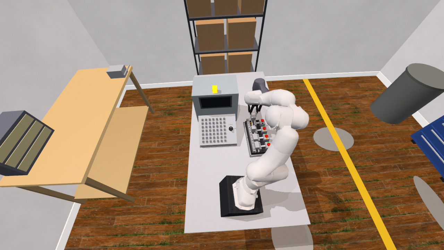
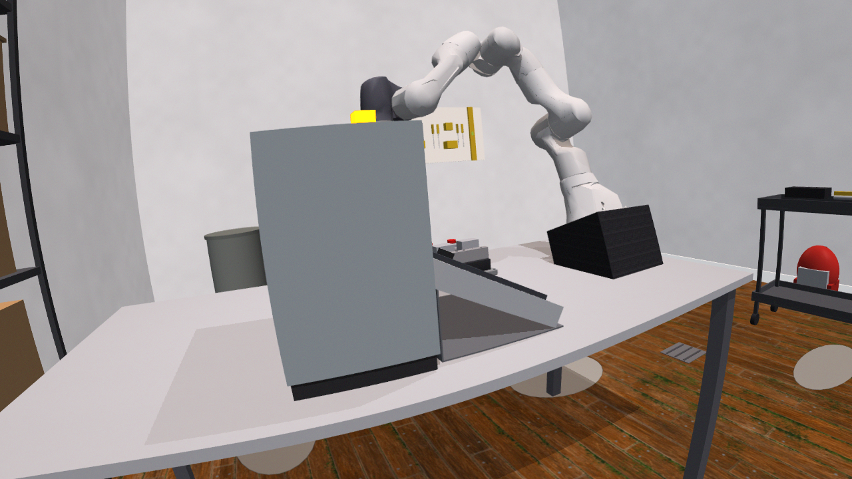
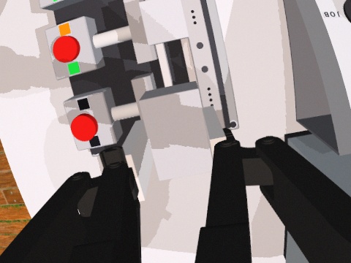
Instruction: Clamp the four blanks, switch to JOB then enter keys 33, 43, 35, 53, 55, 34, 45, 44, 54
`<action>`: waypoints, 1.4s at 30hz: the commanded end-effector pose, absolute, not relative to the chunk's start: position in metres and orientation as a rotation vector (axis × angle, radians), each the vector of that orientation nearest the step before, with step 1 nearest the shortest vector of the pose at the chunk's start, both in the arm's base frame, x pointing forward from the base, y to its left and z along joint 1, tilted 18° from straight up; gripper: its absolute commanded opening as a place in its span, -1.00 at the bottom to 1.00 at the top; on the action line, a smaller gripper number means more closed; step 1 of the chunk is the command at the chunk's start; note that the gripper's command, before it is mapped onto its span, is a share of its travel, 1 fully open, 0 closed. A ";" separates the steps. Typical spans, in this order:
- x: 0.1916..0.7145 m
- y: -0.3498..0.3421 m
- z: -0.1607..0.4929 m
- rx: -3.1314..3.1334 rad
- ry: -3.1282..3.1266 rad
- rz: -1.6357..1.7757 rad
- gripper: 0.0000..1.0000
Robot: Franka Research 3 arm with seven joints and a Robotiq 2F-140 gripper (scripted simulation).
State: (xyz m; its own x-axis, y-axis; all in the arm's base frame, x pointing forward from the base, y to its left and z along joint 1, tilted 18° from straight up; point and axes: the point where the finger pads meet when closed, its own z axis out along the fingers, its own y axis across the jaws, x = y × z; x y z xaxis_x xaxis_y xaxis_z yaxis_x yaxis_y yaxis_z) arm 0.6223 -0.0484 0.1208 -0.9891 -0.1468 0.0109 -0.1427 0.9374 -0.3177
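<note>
Blank, pale gray and squared off, sits between the black fingers of the hand, which is closed on its sides above the end station of the vise fixture. Whether its underside touches the rails cannot be told.

Just beside the hand, the end station's valve shows its red knob between two dark lenses. At the next station along, another blank lies on the rails near the hand, its neighboring valve showing amber and green lenses lit. Two more blanks occupy the stations farther from the hand.

Across a gap from the hand, the key panel carries rows of unlit keys, with the black selector on the side nearer the hand. Behind the panel stands the gray cabinet, its amber lamp glowing on top. The white arm reaches over the surface to the hand.
</note>
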 end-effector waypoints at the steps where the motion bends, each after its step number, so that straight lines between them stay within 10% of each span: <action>1: 0.624 -0.047 0.125 -0.243 3.076 -0.501 -1.00; 42: 0.625 -0.047 0.128 -0.259 3.076 -0.501 -1.00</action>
